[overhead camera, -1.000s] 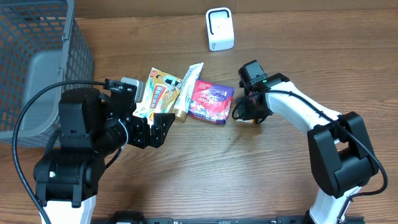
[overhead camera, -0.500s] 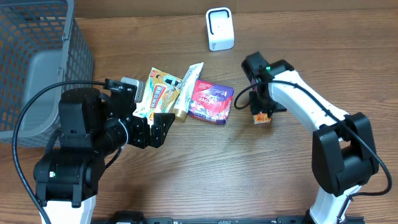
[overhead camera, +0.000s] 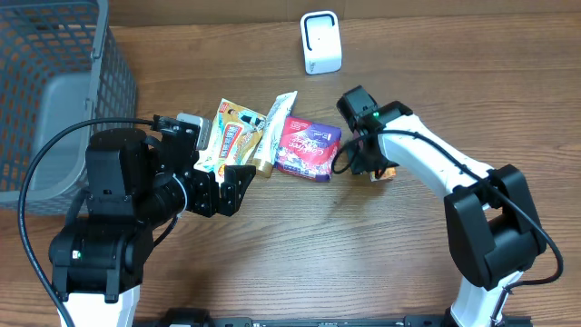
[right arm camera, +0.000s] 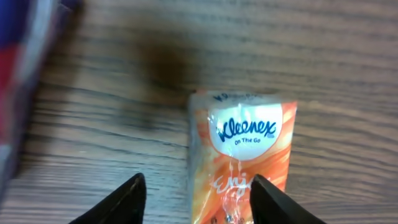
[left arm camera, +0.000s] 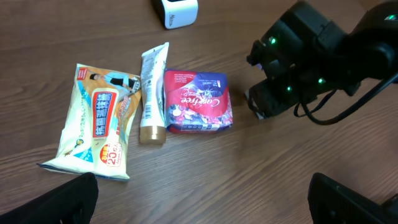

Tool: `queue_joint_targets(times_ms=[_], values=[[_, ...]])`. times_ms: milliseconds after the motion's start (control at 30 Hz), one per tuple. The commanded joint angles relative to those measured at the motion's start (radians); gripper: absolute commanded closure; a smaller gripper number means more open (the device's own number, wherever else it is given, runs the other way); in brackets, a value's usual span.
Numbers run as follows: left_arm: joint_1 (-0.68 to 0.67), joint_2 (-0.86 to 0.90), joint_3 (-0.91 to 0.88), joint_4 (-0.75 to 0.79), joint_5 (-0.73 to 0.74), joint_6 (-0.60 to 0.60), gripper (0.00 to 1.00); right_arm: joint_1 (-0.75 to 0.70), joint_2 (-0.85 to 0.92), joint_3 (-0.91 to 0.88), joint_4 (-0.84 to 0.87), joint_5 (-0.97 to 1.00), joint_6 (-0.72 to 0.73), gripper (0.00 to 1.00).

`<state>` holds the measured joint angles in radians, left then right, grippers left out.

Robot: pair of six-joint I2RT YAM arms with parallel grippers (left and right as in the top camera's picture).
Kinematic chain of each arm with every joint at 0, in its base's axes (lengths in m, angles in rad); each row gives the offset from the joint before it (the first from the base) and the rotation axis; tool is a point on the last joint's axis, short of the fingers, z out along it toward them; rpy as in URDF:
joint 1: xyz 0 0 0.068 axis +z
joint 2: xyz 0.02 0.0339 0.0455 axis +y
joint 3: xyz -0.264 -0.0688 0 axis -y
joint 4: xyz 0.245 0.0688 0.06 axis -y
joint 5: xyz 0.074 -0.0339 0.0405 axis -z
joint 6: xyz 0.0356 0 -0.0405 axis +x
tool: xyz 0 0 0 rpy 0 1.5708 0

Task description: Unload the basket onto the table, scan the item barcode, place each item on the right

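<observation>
Hovering over the Kleenex pack (right arm camera: 242,143) lying flat on the counter (right arm camera: 93,74), the right pincer (right arm camera: 196,193) is spread but off-centre, so one finger could land on top and skid it. Left pincer (left arm camera: 202,196) gapes wide, empty.

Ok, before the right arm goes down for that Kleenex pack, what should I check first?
1. Right gripper open: ok, fingers apart, nothing held.
2. Kleenex pack centred between them: not ok, it sits toward one finger.
3. Pack clear of the purple pouch: ok, a gap of table shows.
4. Barcode facing: cannot tell, only the logo side shows.
5. Scanner unobstructed: ok, nothing in front of it.
6. Left gripper out of the way: ok, open, on its own side.
</observation>
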<state>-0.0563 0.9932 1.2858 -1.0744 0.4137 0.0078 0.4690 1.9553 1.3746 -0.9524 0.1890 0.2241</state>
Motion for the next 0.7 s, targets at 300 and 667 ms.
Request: queue_joint_targets(times_ms=[300,667], values=[[0.007,0.001,0.019,0.001,-0.006,0.023,0.0,-0.006,0.003,-0.058,0.05,0.019,0.065,0.87],[0.007,0.001,0.019,0.001,-0.006,0.023,0.0,-0.011,0.003,0.101,-0.11,-0.098,0.093,0.96]])
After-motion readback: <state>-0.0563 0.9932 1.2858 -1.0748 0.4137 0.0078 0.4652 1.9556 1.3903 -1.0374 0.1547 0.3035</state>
